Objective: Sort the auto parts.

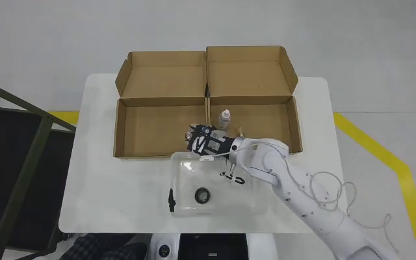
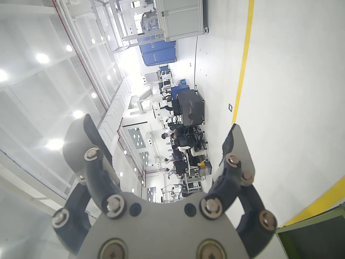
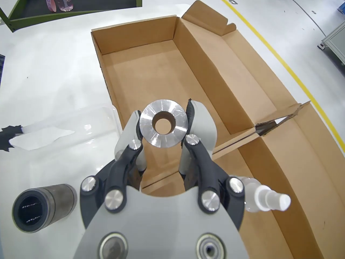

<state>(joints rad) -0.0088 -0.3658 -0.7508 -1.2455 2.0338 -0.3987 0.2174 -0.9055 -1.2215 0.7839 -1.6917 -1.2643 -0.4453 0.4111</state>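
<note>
White table (image 1: 97, 162) in a factory hall, yellow line (image 1: 374, 144) on the floor. The right claw (image 1: 198, 138) is clamped on a metal ring (image 3: 161, 138), held above the 5 o'clock corner of the left box (image 1: 149, 130). Step judged in hand: delivering the ring. The next move calls for lowering it and releasing inside that box. 1 linear bearing (image 1: 203, 194) lies in the clear bin (image 1: 250, 205) at 6 o'clock. A spray bottle (image 1: 223, 118) stands in the right box (image 1: 266, 127). The left claw (image 2: 160, 123) is spread, empty.

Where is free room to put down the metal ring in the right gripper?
The left cardboard box is all bare inside; the right gripper holds the metal ring over its near corner. The right cardboard box is bare beyond the spray bottle. Crowded: the clear bin, with a linear bearing beside the arm.
</note>
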